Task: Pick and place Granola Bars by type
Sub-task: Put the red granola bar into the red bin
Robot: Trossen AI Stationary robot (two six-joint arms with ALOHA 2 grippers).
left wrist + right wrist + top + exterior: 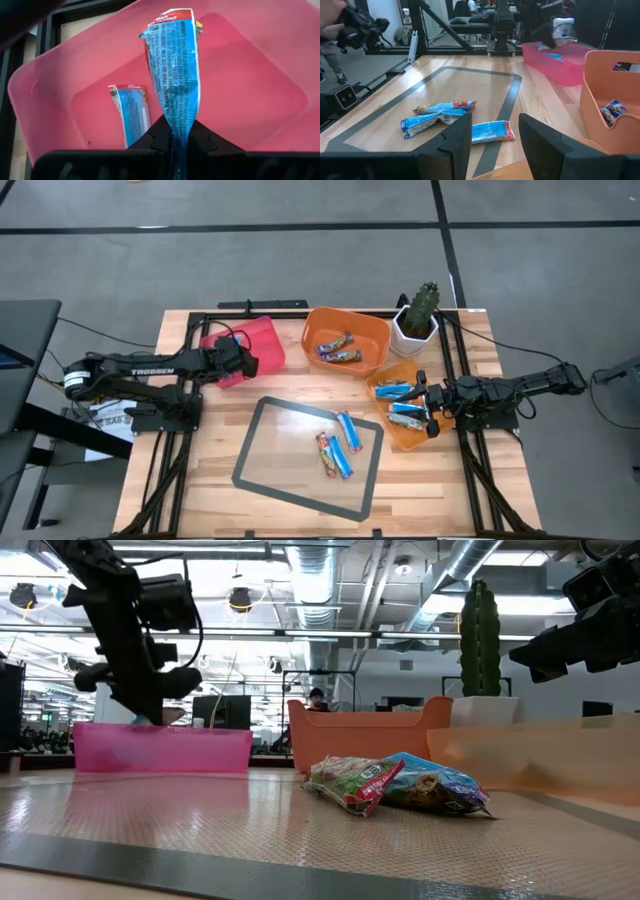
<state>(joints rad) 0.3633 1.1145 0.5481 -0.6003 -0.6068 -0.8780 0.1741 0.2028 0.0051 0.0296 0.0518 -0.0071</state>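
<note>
Now blue bar (172,85) between left gripper (175,137) fingers

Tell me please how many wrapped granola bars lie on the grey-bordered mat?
3, clustered on the mat: a shiny blue wrapped bar farthest right, a brown-and-red wrapped bar left of it, another blue bar nearest the table's front. None appears hidden.

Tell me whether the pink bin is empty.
Not empty. One blue-wrapped bar lies on the pink bin's floor, while the left gripper holds another blue bar above it.
</note>
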